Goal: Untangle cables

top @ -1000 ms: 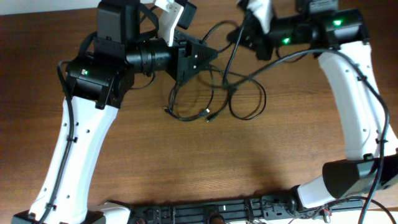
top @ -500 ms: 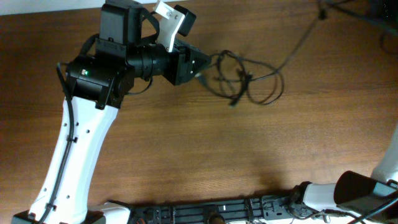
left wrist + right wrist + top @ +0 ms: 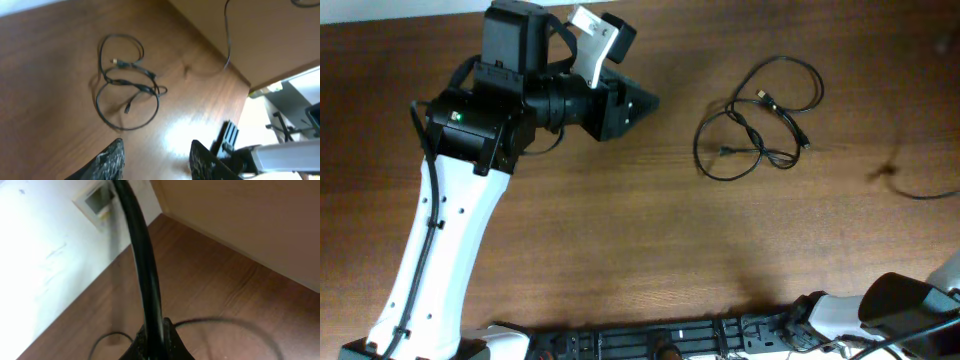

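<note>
Your right gripper (image 3: 155,342) is clamped tight on a lone cable (image 3: 143,255) that rises out of its jaws, so one cord looks freed and you are mid-separation. The other cables (image 3: 760,120) lie in a loose knot of loops near the far edge of the table (image 3: 620,230), right of its middle, well apart from your left gripper (image 3: 642,102), which hangs partly open and empty. Next, I judge, lay the lone cable down clear of the knot, then bring the left gripper across to lift one loop.
</note>
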Motion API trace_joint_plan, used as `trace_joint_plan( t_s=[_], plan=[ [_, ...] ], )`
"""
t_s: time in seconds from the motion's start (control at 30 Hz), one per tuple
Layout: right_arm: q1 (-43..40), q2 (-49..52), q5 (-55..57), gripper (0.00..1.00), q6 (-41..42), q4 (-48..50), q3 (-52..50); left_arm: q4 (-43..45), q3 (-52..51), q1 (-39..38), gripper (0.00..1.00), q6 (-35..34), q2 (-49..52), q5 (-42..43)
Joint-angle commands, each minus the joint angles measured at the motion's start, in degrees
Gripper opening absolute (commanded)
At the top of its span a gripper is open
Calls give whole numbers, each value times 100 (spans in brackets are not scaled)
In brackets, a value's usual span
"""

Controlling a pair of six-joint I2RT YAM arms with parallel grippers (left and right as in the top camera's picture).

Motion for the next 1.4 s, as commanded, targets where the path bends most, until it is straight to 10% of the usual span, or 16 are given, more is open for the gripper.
trace_joint_plan(
  t_s=[0.0, 0.87, 0.93, 1.0, 1.23, 1.37],
  plan=[
    [142, -48, 1335, 4, -63, -9, 66, -313, 131, 9, 43, 621, -92, -35],
    [125, 2098, 2968, 4, -1047, 625, 66, -931, 131, 9, 43, 654, -92, -33],
    [125, 2135, 2776, 23, -1051, 581, 66, -935, 131, 9, 43, 654, -92, -33],
    [125, 2133, 2363, 97, -1051, 518, 66, -979, 131, 9, 43, 654, -92, -33],
    [223, 2048, 1191, 99, -1318, 339, 66, -1141, 131, 9, 43, 894, -92, -35],
    [483, 1899, -3060, 99, -3456, 133, 66, -1134, 131, 9, 44, 911, -92, -33]
  ],
)
